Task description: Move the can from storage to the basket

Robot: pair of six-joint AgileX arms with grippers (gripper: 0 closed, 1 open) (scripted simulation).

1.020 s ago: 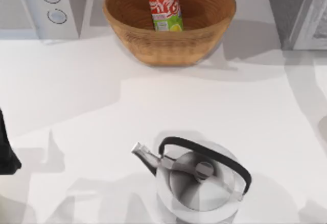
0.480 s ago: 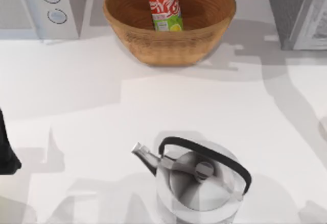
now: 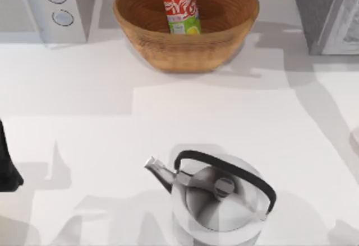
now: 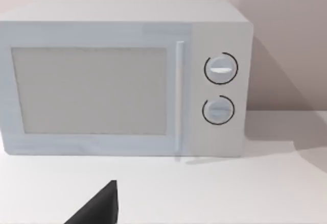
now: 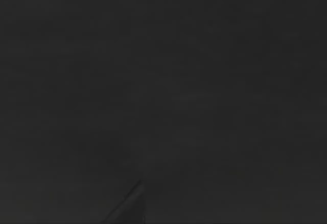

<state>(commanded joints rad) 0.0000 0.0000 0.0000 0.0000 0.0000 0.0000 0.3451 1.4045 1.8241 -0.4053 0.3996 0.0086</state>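
The can (image 3: 182,9), red above and green below, stands upright inside the wicker basket (image 3: 185,52) at the back middle of the table. Nothing holds or touches the can. My left gripper (image 3: 7,167) is parked at the table's left edge, far from the basket, as a black shape. A black part of the left gripper (image 4: 99,208) juts in low in the left wrist view. The right wrist view is dark.
A steel kettle (image 3: 216,198) with a black handle stands at the front middle. A white microwave (image 3: 50,8) (image 4: 122,81) sits at the back left. A grey appliance (image 3: 331,13) stands at the back right. Open white table lies between kettle and basket.
Only the shadows on the left and right sides of the table have shifted. The can, the basket, the kettle and the left arm have stayed still.
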